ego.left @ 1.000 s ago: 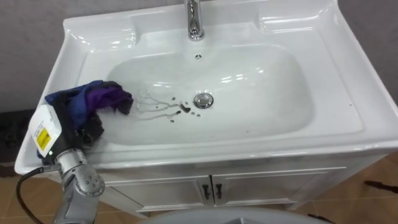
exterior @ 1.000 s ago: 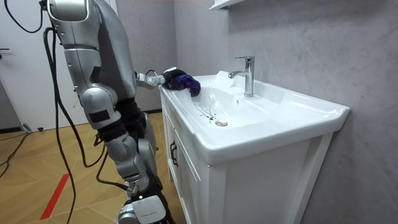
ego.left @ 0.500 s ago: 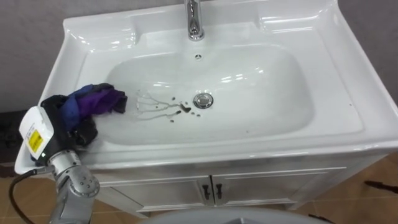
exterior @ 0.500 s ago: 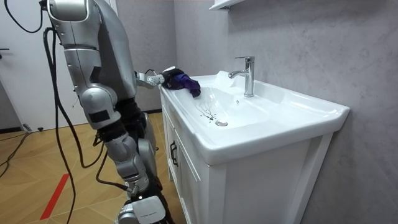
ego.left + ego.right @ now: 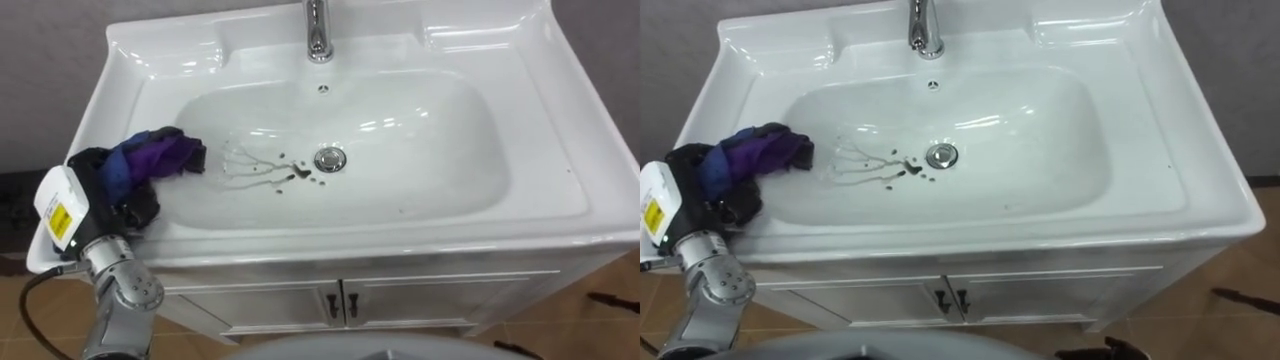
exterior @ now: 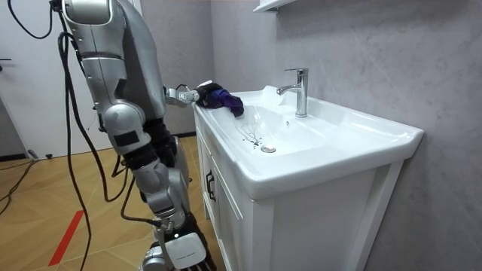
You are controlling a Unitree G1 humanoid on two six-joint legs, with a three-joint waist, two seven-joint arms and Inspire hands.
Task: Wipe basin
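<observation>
The left hand [image 5: 118,208] rests at the left rim of the basin [image 5: 545,150], the purple cloth [image 5: 152,158] bunched over it (fingers buried, so I cannot tell its grip). Dark streaks [image 5: 262,172] lie beside the drain [image 5: 329,158].

The robot stands on the wooden plank floor [image 6: 45,203] at the room view's left end of the white ceramic basin [image 6: 354,139], 1 arm stretched toward it. Its left hand [image 6: 188,95] grips a crumpled purple and dark blue cloth [image 6: 222,98] on the basin's corner rim. Dark streaks [image 6: 250,138] lie beside the round metal drain [image 6: 268,149]. A tall chrome faucet [image 6: 300,90] stands behind.
</observation>
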